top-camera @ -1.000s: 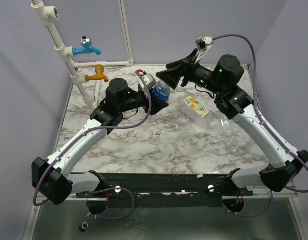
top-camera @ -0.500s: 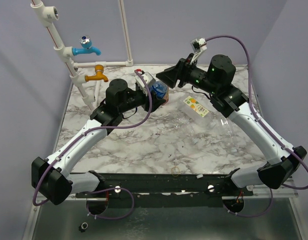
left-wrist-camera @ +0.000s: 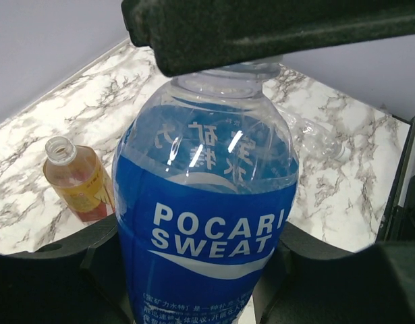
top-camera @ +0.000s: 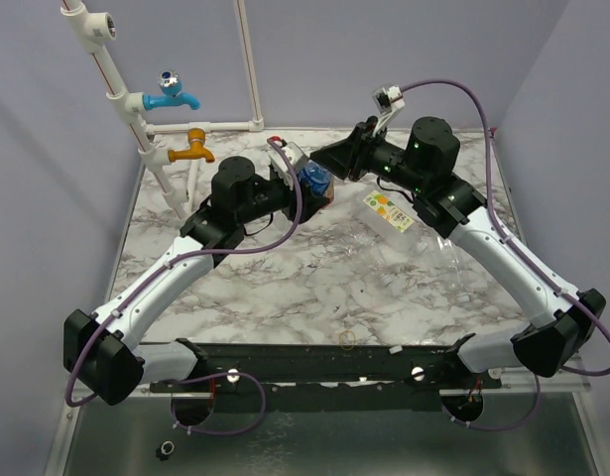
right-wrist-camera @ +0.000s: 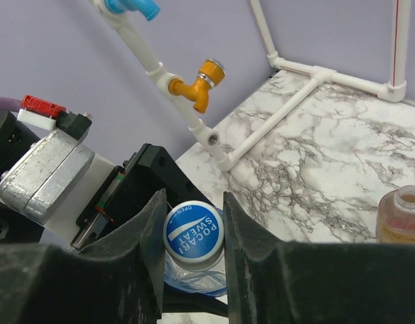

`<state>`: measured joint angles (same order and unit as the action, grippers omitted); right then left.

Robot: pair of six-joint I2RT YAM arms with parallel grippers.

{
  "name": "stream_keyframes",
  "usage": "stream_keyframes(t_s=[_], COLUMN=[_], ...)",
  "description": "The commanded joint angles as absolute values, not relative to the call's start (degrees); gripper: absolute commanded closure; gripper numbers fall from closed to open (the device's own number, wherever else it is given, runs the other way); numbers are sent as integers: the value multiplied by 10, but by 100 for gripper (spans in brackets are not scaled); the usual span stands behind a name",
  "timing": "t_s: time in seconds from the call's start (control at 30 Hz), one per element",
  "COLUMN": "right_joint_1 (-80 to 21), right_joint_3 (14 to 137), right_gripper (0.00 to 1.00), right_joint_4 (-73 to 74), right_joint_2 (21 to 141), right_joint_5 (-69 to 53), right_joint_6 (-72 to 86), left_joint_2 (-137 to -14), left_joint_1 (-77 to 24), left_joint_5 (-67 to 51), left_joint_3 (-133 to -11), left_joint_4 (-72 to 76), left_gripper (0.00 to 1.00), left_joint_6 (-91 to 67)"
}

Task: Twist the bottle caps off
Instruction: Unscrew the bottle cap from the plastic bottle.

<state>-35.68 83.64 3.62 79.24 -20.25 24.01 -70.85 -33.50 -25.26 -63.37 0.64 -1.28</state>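
Cap pinched: the right gripper (top-camera: 324, 167) is shut tight on the blue-and-white cap (right-wrist-camera: 194, 231), while the left gripper (top-camera: 303, 194) clamps the blue-labelled bottle (left-wrist-camera: 206, 223) over the table's (top-camera: 314, 283) far middle.
The bottle looks light, its thin walls likely buckle, and the glossy label may slip. The stiff cap is the place to grip, with the body braced low.

Tight spot around the right gripper (right-wrist-camera: 192, 233): left gripper (left-wrist-camera: 194, 263) sits right beneath it, tap pipe (right-wrist-camera: 148, 55) out beyond its tips. Off to its right the table (right-wrist-camera: 315, 148) lies open, only an amber bottle (right-wrist-camera: 403, 216) there.
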Motion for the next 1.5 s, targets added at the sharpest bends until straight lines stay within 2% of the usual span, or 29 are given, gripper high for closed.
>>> stream_keyframes(t_s=[0.0,0.23,0.37,0.5,0.6,0.63,0.67,0.73,0.87,0.93,1.1,1.17,1.47], right_joint_1=[-358,-357,-357,-357,-357,-357,-357,-357,-357,-357,-357,-357,-357], right_joint_3=[821,796,782,786,796,796,796,805,839,854,904,921,921], right_gripper=[90,97,98,95,82,68,49,26,7,1,0,1,12], right_joint_4=[-10,-73,-108,-103,-76,-69,-60,-30,24,40,117,140,115], right_joint_2=[757,707,682,686,693,692,690,686,685,690,733,756,808], right_joint_5=[-215,-440,-560,-625,-625,-614,-592,-535,-449,-397,-234,-206,-232], right_joint_6=[227,177,172,175,165,159,153,143,138,150,186,208,259], left_joint_2=[-706,-709,-712,-713,-713,-713,-712,-710,-704,-701,-700,-702,-700], left_joint_1=[-337,-335,-336,-336,-334,-334,-334,-333,-333,-333,-333,-333,-333], left_joint_5=[-295,-485,-601,-641,-633,-628,-620,-598,-512,-457,-332,-291,-235], left_joint_3=[-642,-660,-669,-675,-673,-672,-672,-670,-661,-650,-633,-631,-623], left_joint_4=[21,27,60,70,65,64,62,52,33,33,29,27,13], left_gripper=[97,97,97,97,97,97,97,97,97,97,97,97,99], left_joint_6=[-35,-109,-177,-197,-190,-186,-180,-163,-122,-103,-53,-50,-47])
